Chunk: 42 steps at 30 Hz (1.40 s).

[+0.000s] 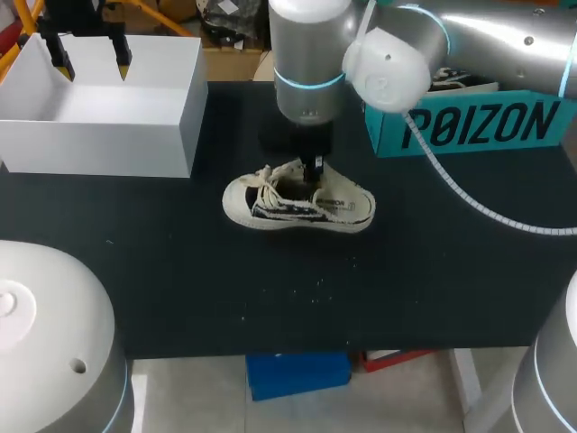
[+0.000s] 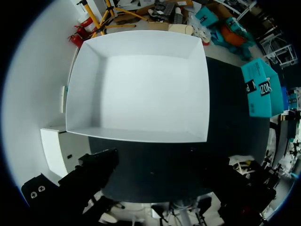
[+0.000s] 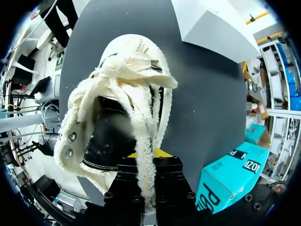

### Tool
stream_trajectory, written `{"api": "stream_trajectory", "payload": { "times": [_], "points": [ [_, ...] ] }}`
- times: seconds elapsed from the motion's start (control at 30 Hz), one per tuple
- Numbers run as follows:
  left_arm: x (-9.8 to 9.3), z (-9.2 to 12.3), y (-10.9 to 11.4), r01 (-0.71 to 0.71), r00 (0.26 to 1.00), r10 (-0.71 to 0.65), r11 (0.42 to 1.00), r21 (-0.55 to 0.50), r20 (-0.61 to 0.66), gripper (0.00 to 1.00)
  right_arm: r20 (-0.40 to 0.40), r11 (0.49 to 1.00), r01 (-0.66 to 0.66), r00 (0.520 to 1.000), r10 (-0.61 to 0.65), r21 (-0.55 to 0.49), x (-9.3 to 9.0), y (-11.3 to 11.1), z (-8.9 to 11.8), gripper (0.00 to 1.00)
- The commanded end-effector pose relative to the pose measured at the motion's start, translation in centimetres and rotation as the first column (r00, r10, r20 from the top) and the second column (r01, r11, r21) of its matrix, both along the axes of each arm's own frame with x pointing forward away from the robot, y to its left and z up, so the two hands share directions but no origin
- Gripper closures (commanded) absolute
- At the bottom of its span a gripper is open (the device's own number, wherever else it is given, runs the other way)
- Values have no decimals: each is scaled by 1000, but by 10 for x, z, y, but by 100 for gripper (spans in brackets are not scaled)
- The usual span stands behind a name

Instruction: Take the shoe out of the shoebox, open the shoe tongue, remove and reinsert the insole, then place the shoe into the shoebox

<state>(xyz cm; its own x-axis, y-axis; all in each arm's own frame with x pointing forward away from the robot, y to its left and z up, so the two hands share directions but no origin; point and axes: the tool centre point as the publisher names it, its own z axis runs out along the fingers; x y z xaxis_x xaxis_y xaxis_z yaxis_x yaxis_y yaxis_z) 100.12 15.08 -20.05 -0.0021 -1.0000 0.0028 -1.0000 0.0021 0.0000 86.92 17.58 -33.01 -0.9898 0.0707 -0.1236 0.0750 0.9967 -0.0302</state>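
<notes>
A cream low-top shoe with frayed laces stands upright in the middle of the black table, toe toward my left. My right arm reaches in over it, and my right gripper stands at the shoe's opening. In the right wrist view the shoe lies just ahead of my right gripper, which is shut on a frayed cream strip that looks like the tongue seen edge-on. The white shoebox stands at the back left, with nothing in it. My left gripper hangs open above it, holding nothing.
A teal box lies at the back right, close behind my right arm, and shows beside the right gripper too. Bare black tabletop stretches in front of the shoe to the table's front edge.
</notes>
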Motion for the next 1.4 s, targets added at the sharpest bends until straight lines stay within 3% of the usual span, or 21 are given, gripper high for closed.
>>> {"api": "stream_trajectory", "payload": {
  "times": [0.03,0.17,0.6,0.63,0.67,0.9,1.1,1.2,1.4],
  "points": [
    [0,0,0,-1,1000,1,1000,1,-1,0,-50,1000,-15,999,16,17,7,4,-19,100],
    [0,0,0,-1,1000,1,1000,1,-1,0,-111,999,-25,993,28,28,10,4,-33,100],
    [0,0,0,-1,1000,1,1000,1,-1,0,-156,999,-29,987,35,39,7,3,-60,100],
    [0,0,0,-1,1000,1,1000,1,-1,0,-162,999,-20,986,25,33,7,2,-61,83],
    [0,0,0,-1,1000,1,1000,1,-1,0,-165,1000,-11,986,15,27,6,-1,-60,0],
    [0,0,0,-1,1000,1,1000,1,-1,0,-126,1000,12,992,-9,22,3,-20,-12,0],
    [0,0,0,-1,1000,1,1000,1,-1,0,-18,982,-79,996,84,173,2,-27,26,0],
    [0,0,0,-1,1000,1,1000,1,-1,0,43,952,-139,990,133,273,-2,-30,33,0],
    [0,0,0,-1,1000,1,1000,1,-1,0,15,897,-143,988,151,418,-5,-52,29,0]
  ]
}}
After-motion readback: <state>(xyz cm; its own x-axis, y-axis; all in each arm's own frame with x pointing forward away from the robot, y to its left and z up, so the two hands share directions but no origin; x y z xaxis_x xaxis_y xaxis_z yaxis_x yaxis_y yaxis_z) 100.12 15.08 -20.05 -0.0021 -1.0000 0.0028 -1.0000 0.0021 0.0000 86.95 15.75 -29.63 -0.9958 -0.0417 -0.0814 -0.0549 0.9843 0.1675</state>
